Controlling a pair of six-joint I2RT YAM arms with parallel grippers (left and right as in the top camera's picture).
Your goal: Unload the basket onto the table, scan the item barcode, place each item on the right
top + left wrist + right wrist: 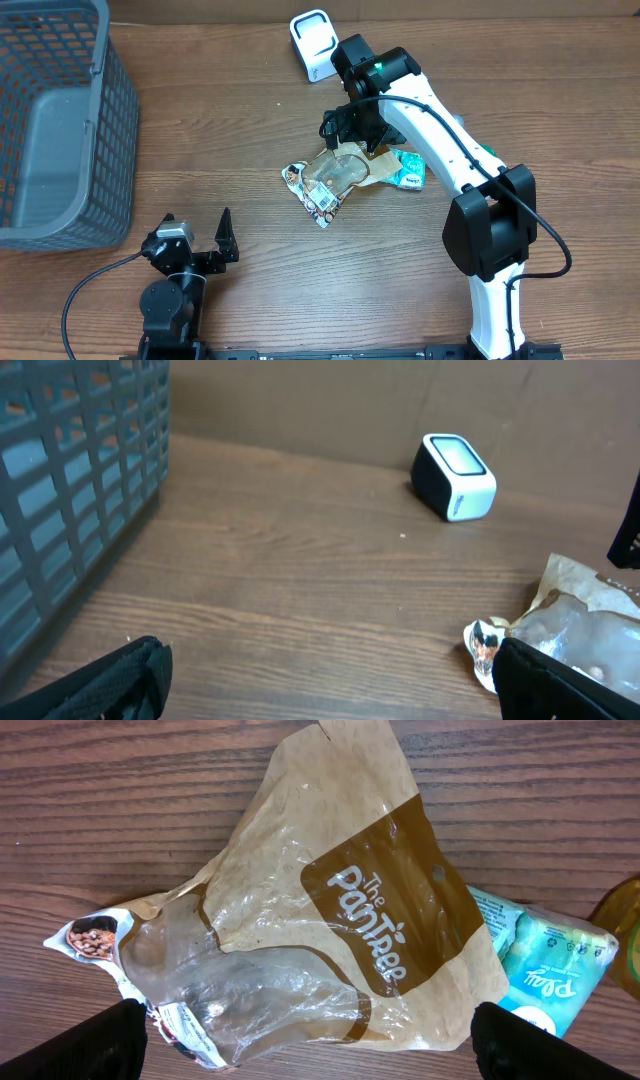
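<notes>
Right pincer (pixel 305 1018): mine, jaws spread wide and empty, hanging just above the brown paper bag (pixel 350 910) at the middle of the table (pixel 230 120). Around the bag: a teal tissue pack (pixel 545 965) against its right side; the printed piece at its left corner is the bag's own end. Left pincer (pixel 197 235): also mine, spread and empty, near the grey basket (pixel 60 130); the white scanner (pixel 312 42) stands at the far edge, well apart from the bag.

Place: probably a mock shop checkout set up in a robotics lab.
Shop signs: grey shopping basket (pixel 115 150), small white scanner (pixel 313 42), packaged goods (pixel 370 920).
Lab signs: robot arms (pixel 440 130) mounted at a wooden table (pixel 230 110).
</notes>
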